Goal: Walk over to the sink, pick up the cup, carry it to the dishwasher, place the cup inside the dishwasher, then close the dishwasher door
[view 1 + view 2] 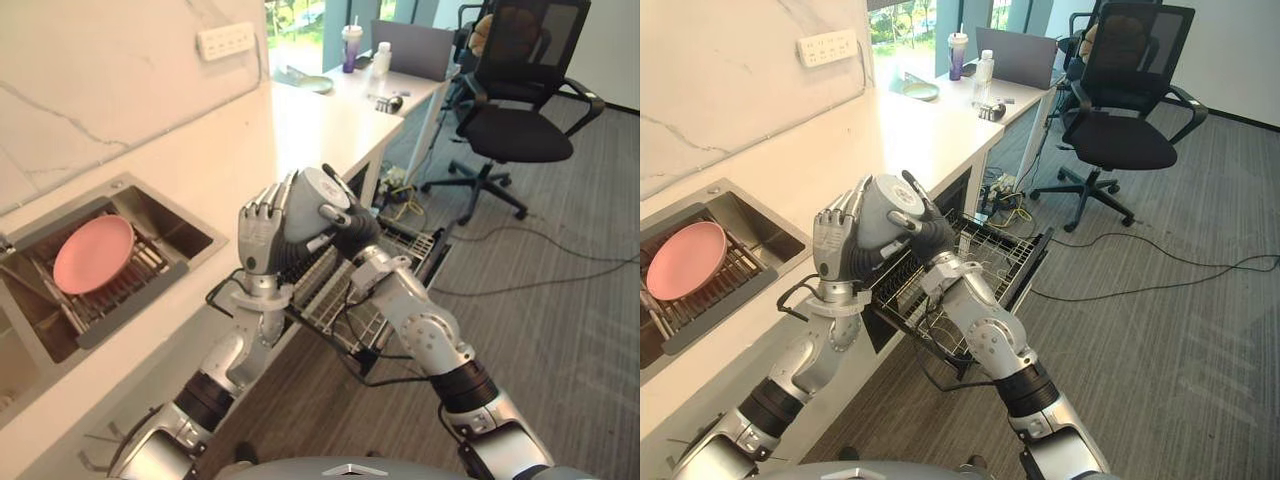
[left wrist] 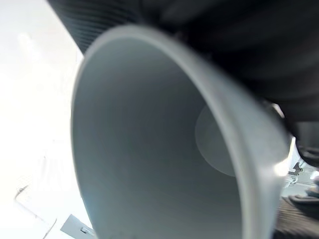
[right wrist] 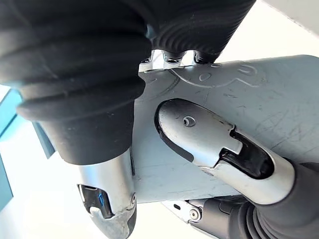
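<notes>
Gripping the cup [image 1: 312, 200] with the right hand [image 1: 350, 232] curled round it, propping its other side with the left hand [image 1: 260, 235], fingers straight, just above the pulled-out dishwasher rack [image 1: 335, 300].

I see the white worktop [image 1: 300, 120] with its sunken sink [image 1: 165, 215] (pink plate [image 1: 92, 252] inside); beyond, a desk [image 1: 345, 90] carries a laptop [image 1: 410, 48].

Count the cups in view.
2. A grey cup is held between the left hand and right hand by the rack; a lidded cup stands on the far desk. Others may be hidden.
</notes>
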Available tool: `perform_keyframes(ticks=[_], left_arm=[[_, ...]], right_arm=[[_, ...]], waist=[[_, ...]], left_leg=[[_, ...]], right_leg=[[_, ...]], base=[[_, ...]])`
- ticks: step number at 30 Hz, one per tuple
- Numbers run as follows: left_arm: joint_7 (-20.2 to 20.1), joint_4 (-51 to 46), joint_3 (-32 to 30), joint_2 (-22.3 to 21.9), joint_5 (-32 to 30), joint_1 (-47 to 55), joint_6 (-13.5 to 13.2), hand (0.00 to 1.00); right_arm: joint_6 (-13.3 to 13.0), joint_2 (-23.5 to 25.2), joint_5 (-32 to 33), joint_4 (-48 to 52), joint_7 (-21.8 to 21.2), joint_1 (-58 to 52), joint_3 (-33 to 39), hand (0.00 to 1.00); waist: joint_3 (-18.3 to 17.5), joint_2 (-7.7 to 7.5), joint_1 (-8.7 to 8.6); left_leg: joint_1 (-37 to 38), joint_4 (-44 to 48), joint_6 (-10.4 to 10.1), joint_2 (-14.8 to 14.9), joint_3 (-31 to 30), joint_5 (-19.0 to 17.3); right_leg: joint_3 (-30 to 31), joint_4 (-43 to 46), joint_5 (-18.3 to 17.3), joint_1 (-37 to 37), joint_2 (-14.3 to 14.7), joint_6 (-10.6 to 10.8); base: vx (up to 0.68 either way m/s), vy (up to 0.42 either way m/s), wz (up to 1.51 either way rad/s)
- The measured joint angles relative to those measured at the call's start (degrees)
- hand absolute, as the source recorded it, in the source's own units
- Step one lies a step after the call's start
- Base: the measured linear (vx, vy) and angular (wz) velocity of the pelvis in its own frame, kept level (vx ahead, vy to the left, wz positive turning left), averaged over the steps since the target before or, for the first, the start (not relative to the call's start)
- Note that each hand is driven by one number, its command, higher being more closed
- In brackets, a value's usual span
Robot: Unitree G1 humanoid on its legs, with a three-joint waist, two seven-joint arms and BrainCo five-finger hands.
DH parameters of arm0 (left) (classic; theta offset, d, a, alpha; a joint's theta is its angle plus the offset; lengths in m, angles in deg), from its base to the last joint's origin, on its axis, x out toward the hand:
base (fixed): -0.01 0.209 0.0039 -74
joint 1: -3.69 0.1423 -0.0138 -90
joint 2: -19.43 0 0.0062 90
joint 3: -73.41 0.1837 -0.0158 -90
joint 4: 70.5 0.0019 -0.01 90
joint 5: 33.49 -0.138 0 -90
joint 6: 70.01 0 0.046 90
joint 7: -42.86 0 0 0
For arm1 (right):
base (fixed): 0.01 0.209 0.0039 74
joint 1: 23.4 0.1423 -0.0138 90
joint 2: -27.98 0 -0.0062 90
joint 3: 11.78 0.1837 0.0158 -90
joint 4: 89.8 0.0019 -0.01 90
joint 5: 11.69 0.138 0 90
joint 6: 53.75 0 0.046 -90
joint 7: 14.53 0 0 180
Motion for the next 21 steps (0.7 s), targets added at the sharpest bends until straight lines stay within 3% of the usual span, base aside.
perform_keyframes(ticks=[6,15,16,21], left_arm=[[0.0,-0.1,0.7,1.4,0.5,0.0,1.5,1.00],[0.1,-0.6,1.8,3.1,2.1,-0.1,3.6,1.00],[0.1,-0.6,1.8,3.3,2.7,-0.3,3.7,1.00],[0.3,-0.7,1.9,4.3,3.0,-0.5,4.4,1.00]], right_arm=[[2.8,-2.4,-3.8,-0.4,0.0,2.8,-1.6,0.00],[4.1,-2.5,-3.8,-2.3,0.0,4.8,-2.3,0.00],[4.4,-2.9,-3.8,-2.5,0.0,5.6,-2.6,1.00],[4.5,-4.3,-3.6,-2.6,0.1,6.9,-3.5,1.00]], waist=[[0.0,-0.04,0.07],[-0.1,-0.52,0.05],[-0.1,-0.53,0.14],[-0.1,-0.58,0.33]], left_leg=[[-0.1,-0.3,0.1,-0.3,-0.8,0.3],[-0.9,0.0,0.3,-0.4,-1.0,0.7],[-1.0,0.0,0.3,-0.4,-1.0,0.8],[-1.1,0.0,0.3,-0.4,-1.0,1.0]], right_leg=[[-0.3,0.4,-0.3,-0.1,-0.5,0.4],[-0.3,0.3,0.5,-0.9,-0.5,0.0],[-0.2,0.1,0.8,-0.8,-0.4,0.0],[-0.2,0.0,0.8,-0.8,-0.4,0.2]], base=[[-0.04,0.013,0.04],[-0.01,0.002,0.00],[0.00,0.000,0.00],[0.00,0.000,0.00]])
